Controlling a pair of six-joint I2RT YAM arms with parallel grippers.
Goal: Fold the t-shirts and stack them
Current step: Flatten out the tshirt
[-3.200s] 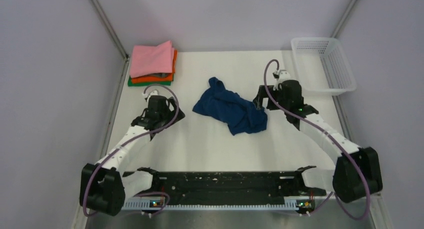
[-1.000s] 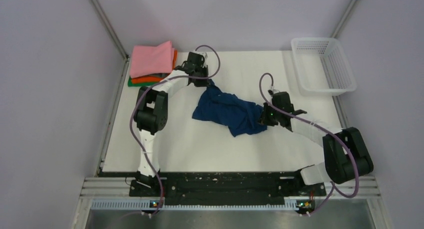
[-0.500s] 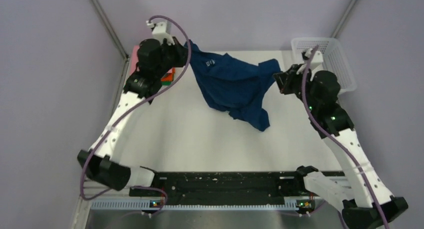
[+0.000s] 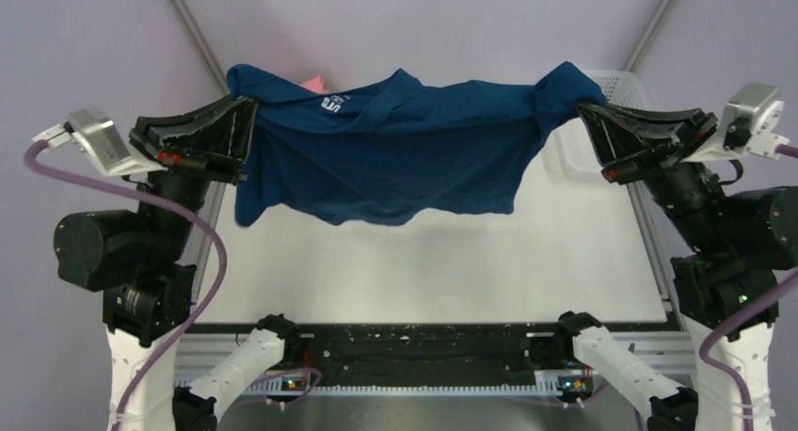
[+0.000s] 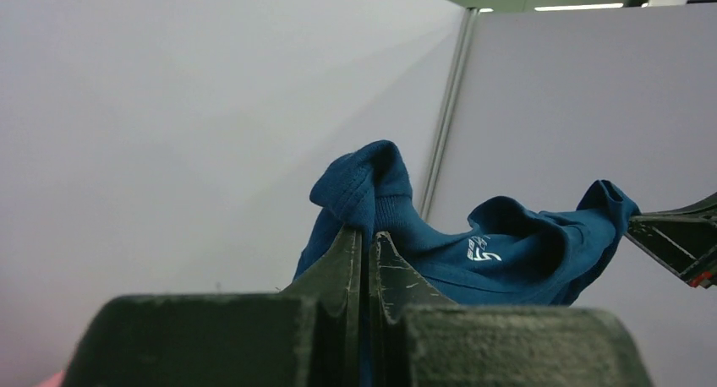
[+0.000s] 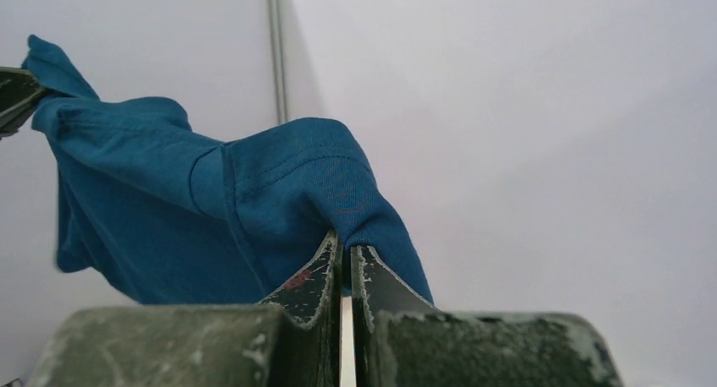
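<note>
Pale grey walls are closing in a white table [image 4: 423, 262]. Above that table the navy t-shirt [image 4: 395, 158] is hanging stretched in the air between the two raised arms, clear of the table top. The left gripper [image 4: 247, 120], above the table's far left corner, is pinching one bunched end of the shirt. Its jaws are pressing together on the cloth, with a fold sticking up past the tips. The right gripper [image 4: 585, 116], above the table's far right side and in front of the white mesh basket [image 4: 623, 87], is clamping the other end the same way. The shirt's middle is sagging toward the table, drooping lowest on the left. Its small white print [image 4: 331, 100] is sitting near the left grip. A sliver of pink cloth [image 4: 315, 80] is showing over the shirt's top edge.
</note>
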